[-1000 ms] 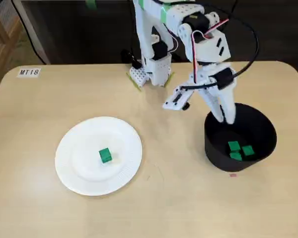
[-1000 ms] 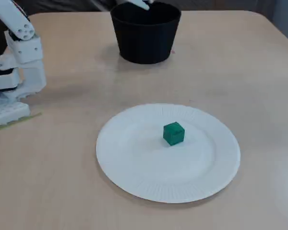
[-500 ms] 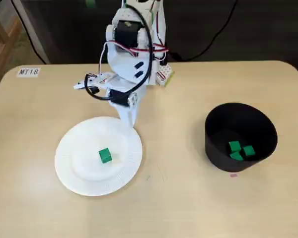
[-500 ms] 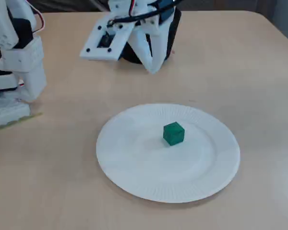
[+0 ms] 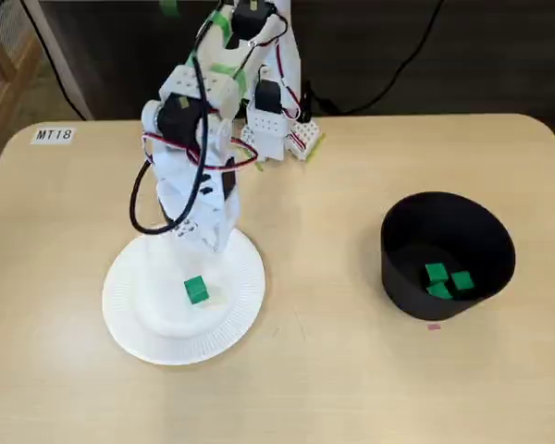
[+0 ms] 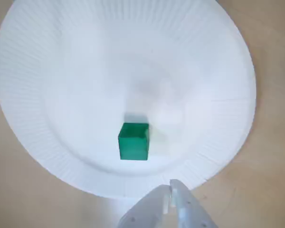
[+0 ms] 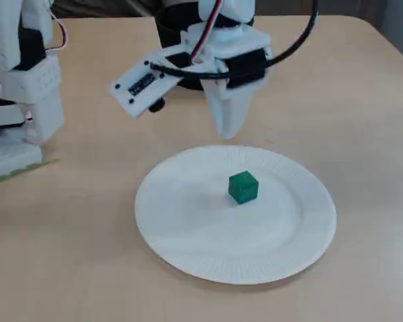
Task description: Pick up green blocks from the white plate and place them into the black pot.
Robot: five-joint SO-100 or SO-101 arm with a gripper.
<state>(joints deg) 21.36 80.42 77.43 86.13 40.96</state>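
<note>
One green block (image 5: 195, 290) lay on the white plate (image 5: 143, 328), a little off the plate's middle, and it had not shifted from where we saw it a second before. In the wrist view the block (image 6: 133, 141) sat on the flat of the plate (image 6: 133, 57), just inside the ribbed rim on the side nearest the tool (image 6: 171, 186).

What had changed was the arm (image 5: 208, 88). A second earlier the tool had hung over the black pot (image 5: 402, 289), which stood well off the plate's right side in a fixed view. Half a second earlier it had been just beyond the plate's far rim. At this moment the tool (image 5: 211, 242) stood above that far rim, pointing down. In a fixed view from lower down, the tool (image 7: 226, 133) hung over the plate (image 7: 208, 241) beyond the block (image 7: 243, 186), apart from both as far as we could tell. Its two fingers (image 6: 152, 209) were pressed together with nothing between them; we saw the tips meet in the wrist view.

Three more green blocks (image 5: 435, 273) lay close together on the pot's floor, the same three in the same places as before. Plate and pot both rested on the tan table (image 5: 333, 379), and neither had moved.
</note>
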